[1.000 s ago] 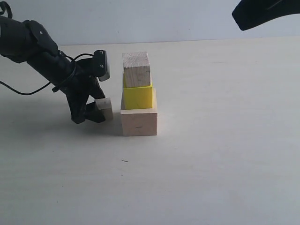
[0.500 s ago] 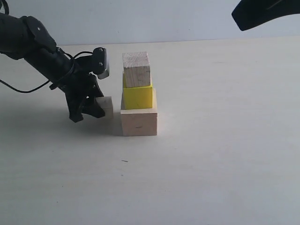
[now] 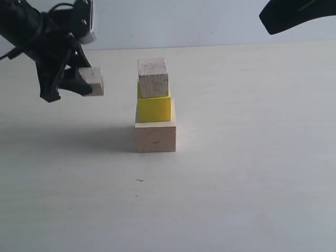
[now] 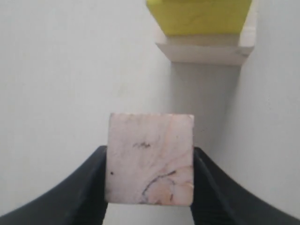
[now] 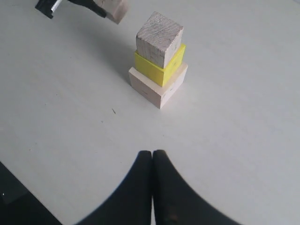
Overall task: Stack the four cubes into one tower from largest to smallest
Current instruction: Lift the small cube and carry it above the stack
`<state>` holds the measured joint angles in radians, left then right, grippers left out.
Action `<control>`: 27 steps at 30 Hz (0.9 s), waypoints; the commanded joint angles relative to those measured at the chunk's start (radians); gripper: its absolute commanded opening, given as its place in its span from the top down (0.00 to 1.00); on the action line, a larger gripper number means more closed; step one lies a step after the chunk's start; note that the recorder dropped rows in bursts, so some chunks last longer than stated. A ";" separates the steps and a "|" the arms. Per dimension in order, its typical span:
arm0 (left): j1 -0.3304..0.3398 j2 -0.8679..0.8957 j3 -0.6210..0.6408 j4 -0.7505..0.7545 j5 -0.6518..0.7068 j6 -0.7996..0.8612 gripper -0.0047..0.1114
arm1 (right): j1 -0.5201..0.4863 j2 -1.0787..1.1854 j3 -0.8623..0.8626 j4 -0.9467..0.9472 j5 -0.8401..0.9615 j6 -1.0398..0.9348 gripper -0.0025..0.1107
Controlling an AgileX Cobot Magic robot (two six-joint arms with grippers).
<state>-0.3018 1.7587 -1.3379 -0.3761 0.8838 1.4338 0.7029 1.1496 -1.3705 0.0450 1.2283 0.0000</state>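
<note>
A three-block tower stands mid-table: the large pale wood cube (image 3: 155,136) at the bottom, the yellow cube (image 3: 154,108) on it, and a brownish wood cube (image 3: 153,77) on top. My left gripper (image 3: 79,83) hangs in the air to the tower's left, shut on the smallest pale wood cube (image 3: 93,81), about level with the top block. In the left wrist view the small cube (image 4: 150,158) sits clamped between both black fingers (image 4: 89,187). My right gripper (image 5: 152,154) is shut and empty, well back from the tower (image 5: 159,58).
The white table (image 3: 252,157) spreads around the tower. A dark part of the right arm (image 3: 294,16) hangs at the exterior view's upper right corner. A tiny dark speck (image 3: 139,180) lies in front of the tower.
My left gripper closed on the smallest cube beside the tower's base, then lifted it up and to the left, off the table. The tower and right arm stayed still.
</note>
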 commanded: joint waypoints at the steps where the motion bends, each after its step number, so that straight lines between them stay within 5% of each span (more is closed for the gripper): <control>1: 0.000 -0.131 0.000 -0.032 0.010 -0.067 0.96 | 0.001 -0.007 0.004 -0.001 -0.007 0.000 0.98; 16: -0.002 -0.216 -0.107 -0.233 0.075 -0.069 0.96 | 0.001 -0.007 0.004 0.001 -0.007 0.000 0.98; 27: -0.081 -0.075 -0.331 -0.125 0.246 -0.244 0.96 | 0.001 -0.007 0.004 0.008 -0.007 0.000 0.98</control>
<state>-0.3456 1.6500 -1.6164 -0.5437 1.0806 1.2518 0.7029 1.1496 -1.3705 0.0531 1.2283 0.0000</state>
